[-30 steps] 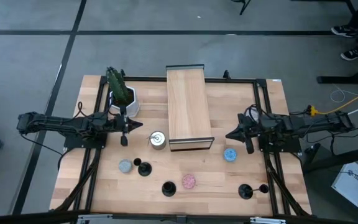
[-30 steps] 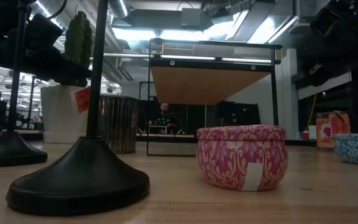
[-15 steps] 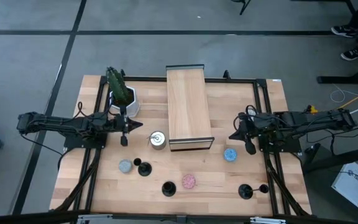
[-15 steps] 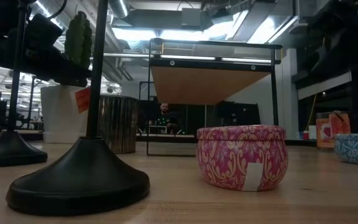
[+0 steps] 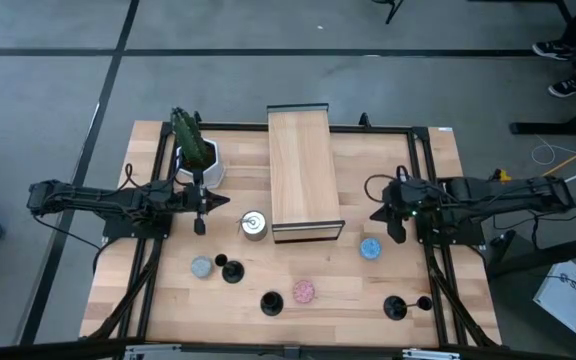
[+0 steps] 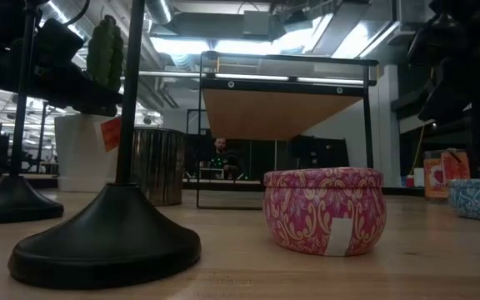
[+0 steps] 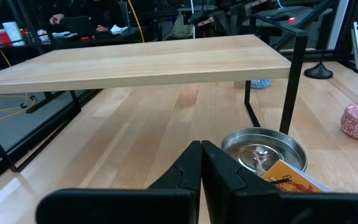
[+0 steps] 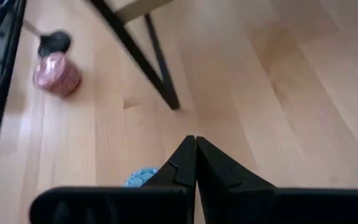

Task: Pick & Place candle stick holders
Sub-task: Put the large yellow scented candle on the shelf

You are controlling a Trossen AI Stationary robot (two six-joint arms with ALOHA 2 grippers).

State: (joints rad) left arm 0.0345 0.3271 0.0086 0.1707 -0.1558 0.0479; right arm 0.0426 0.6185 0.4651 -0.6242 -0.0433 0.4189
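Two dark, slender jointed arms are seen from above, the left arm [image 5: 108, 198] and the right arm [image 5: 488, 192], each wrapped in loose black cables along its length. A small green light is shown near the right wrist. Each arm is ended by matte black fingers [image 7: 194, 171] that taper to narrow wedge-shaped tips, mounted on a broad black crossbar.

Black holders [image 5: 231, 271] stand on the pale wood counter [image 5: 348, 290]. The pink tin [image 6: 323, 209] has a white swirl pattern; the blue tin [image 5: 370, 248] near the right gripper [image 5: 395, 232] is patterned too. Green cactus [image 5: 190, 135], white pot.
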